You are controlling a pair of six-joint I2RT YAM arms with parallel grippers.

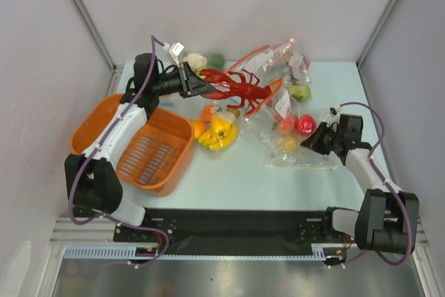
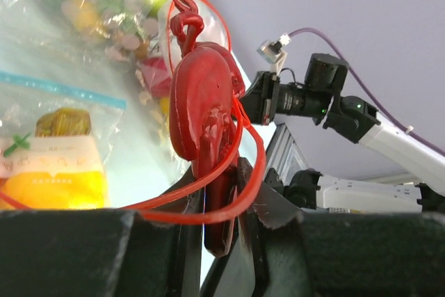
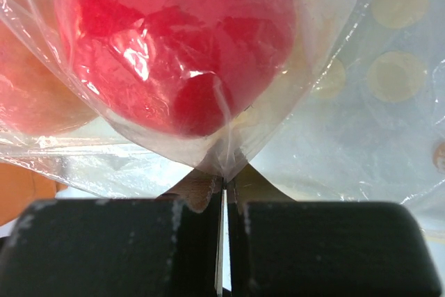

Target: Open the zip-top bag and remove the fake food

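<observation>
The dark-red lobster (image 1: pixel 240 90) hangs level above the table, its tail within the orange-red zip strip (image 1: pixel 268 95) of the zip-top bag (image 1: pixel 292 140). My left gripper (image 1: pixel 199 85) is shut on the lobster's front end. In the left wrist view the lobster (image 2: pixel 201 102) stands between the fingers (image 2: pixel 261 199), with the zip strip (image 2: pixel 254 179) looped across them. My right gripper (image 1: pixel 316 138) is shut on a fold of the bag beside a red apple (image 1: pixel 304 125). In the right wrist view the apple (image 3: pixel 174 39) lies inside the dotted plastic (image 3: pixel 396 74), pinched at my gripper (image 3: pixel 224 180).
An orange basket (image 1: pixel 104 113) stands at the left under my left arm. A blue-zip bag with bananas (image 1: pixel 217 131) lies in the middle. Cauliflower and green fruits (image 1: pixel 204 59) lie at the back. A bag with a green apple (image 1: pixel 300 92) lies at the back right.
</observation>
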